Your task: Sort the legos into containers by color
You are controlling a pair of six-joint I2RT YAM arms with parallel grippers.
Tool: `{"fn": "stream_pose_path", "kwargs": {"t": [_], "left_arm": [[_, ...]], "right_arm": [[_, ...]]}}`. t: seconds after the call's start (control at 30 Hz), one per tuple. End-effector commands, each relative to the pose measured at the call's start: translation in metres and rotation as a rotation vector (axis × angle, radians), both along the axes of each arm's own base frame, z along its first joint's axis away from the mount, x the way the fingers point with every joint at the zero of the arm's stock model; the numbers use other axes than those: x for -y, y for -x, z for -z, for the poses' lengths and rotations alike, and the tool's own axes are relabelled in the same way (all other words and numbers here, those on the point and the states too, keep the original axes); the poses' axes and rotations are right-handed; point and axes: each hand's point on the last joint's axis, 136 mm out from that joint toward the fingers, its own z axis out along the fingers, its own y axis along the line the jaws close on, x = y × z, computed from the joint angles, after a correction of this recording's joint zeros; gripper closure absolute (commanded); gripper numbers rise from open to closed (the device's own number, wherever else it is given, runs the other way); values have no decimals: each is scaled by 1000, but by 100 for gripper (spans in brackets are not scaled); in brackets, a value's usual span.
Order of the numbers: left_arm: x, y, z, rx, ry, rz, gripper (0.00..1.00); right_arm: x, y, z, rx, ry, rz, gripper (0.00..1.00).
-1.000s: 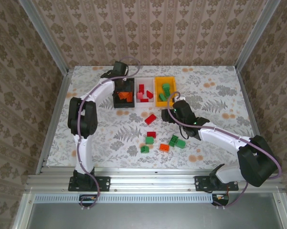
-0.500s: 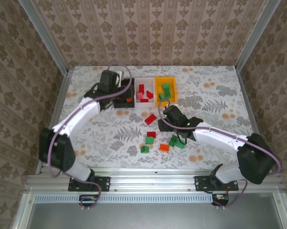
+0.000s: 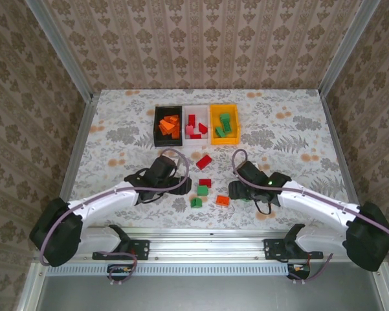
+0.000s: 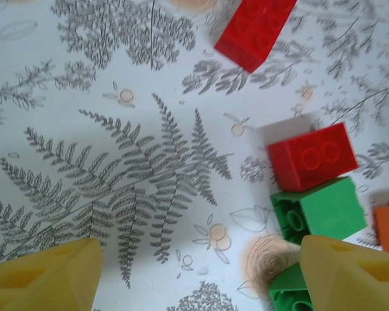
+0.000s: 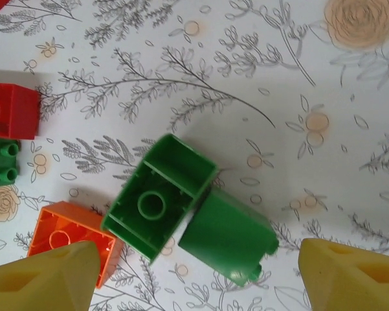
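We are working low over the loose legos (image 3: 206, 183) because the black bin (image 3: 156, 123), white bin (image 3: 186, 116) and yellow bin (image 3: 212, 123) at the far side are taking orange, red and green. Our right gripper (image 5: 194, 275) is spread wide over two touching green bricks (image 5: 158, 197) (one lying hollow side up), seemingly lining up a pick for yellow. Our left gripper (image 4: 197, 265) is gaping empty near a red brick (image 4: 312, 157).
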Motion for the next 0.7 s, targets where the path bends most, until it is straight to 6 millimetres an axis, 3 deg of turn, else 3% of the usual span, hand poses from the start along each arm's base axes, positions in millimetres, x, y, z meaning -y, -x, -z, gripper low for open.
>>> {"fn": "stream_pose_path", "kwargs": {"t": [0.0,0.23,0.33,0.67], "left_arm": [[1,-10,-21,71,37,-40,19],[-5,-8,-34,106,39,-44,19],[-9,-7,-34,113,39,-58,19],[-7,-7,-30,101,47,-61,19]], "right_arm": [[23,22,11,-48,7,98,21],[41,46,24,-88,-18,184,31],[43,47,31,-96,10,177,32],[40,4,42,-67,144,141,29]]}}
